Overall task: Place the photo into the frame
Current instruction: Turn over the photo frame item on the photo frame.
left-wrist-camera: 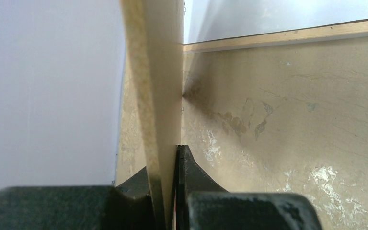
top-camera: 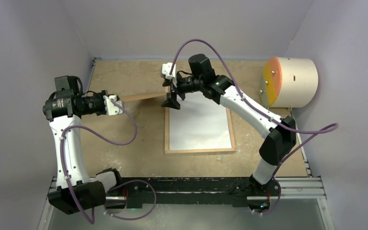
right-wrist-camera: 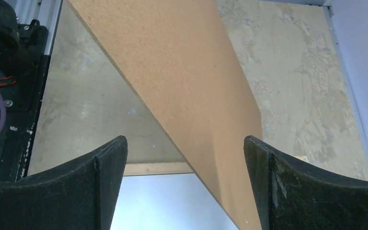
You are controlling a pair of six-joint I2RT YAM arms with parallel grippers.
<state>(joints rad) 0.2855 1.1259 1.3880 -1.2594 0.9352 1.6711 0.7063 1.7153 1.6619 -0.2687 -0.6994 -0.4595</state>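
left pincer (left-wrist-camera: pixel 167 158) clamps thin board (left-wrist-camera: pixel 155 72) — grainy, brown.

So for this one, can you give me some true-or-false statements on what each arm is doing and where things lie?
1. The left gripper is shut on the thin brown backing board. True.
2. The right gripper is clamped on the frame's rim. False: its fingers are wide apart and hold nothing.
3. The light-wood-rimmed rectangular frame lies flat on the table. True.
4. The brown board lies flat inside the frame. False: it is held steeply tilted, almost on edge.
5. The cream cylinder with an orange face sits at the table's left side. False: it is at the far right.
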